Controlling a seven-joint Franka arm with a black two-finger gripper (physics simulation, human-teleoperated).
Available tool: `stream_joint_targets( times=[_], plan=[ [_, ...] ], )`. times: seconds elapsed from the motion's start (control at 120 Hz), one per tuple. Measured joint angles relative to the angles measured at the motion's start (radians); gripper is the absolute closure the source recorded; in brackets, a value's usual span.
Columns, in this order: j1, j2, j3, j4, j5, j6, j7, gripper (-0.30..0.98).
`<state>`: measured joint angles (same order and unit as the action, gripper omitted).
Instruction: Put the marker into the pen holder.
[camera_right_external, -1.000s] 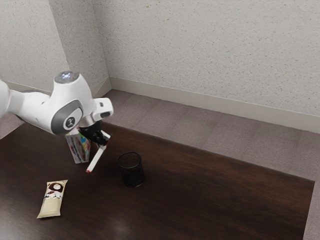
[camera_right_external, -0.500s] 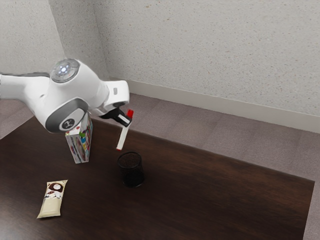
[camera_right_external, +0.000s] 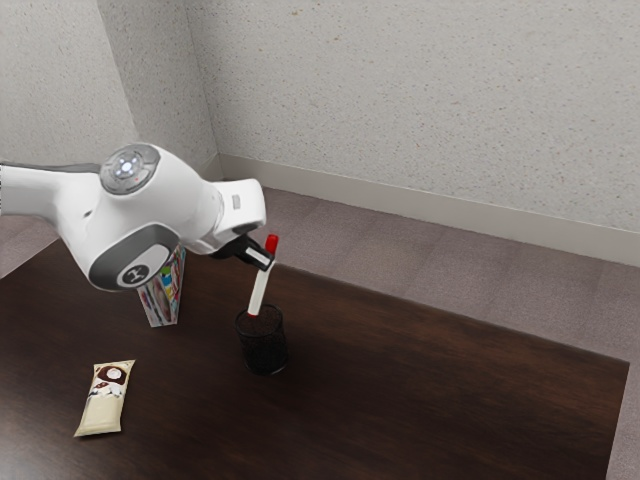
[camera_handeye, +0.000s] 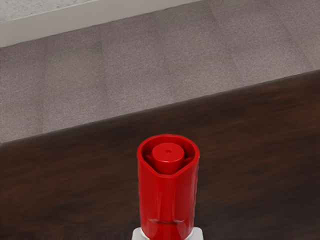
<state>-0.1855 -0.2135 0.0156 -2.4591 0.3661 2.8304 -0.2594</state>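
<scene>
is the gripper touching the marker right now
Touching. The exterior view shows it: the gripper is closed on the marker just below its red end, holding it slightly tilted, red end up.

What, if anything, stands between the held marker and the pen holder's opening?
Nothing visible: the marker, held in the gripper, has its lower tip at the mouth of the pen holder. The box and packet are off toward the exterior view's left.

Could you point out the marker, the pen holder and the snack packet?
Marker (camera_right_external: 259, 291): exterior view, on its white barrel.
Pen holder (camera_right_external: 265, 352): exterior view, on its dark side.
Snack packet (camera_right_external: 101, 412): exterior view, on its cream wrapper.
</scene>
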Motion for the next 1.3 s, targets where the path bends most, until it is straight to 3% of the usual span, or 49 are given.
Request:
stream_joint_targets(
  times=[0.383,0.592,0.767,0.8,0.85,0.917,0.992,1.117,1.3],
  plan=[
    [0.019,0.062,0.022,0.015,0.042,0.027,-0.041,0.79],
    [0.017,0.066,0.024,0.024,0.040,0.031,-0.050,0.35],
    [0.016,0.062,0.069,0.072,0.032,0.010,-0.056,0.16],
    [0.020,0.064,0.074,0.151,0.010,-0.035,-0.058,0.13],
    [0.018,0.080,0.080,0.331,-0.096,-0.166,-0.061,0.11],
    [0.017,0.116,0.101,0.604,-0.204,-0.415,-0.074,0.08],
    [0.031,0.172,0.118,0.810,-0.277,-0.684,-0.088,0.05],
    [0.077,0.221,0.115,0.892,-0.302,-0.950,-0.086,0.03],
    [0.136,0.225,0.102,0.897,-0.309,-1.115,-0.058,0.01]
  ],
)
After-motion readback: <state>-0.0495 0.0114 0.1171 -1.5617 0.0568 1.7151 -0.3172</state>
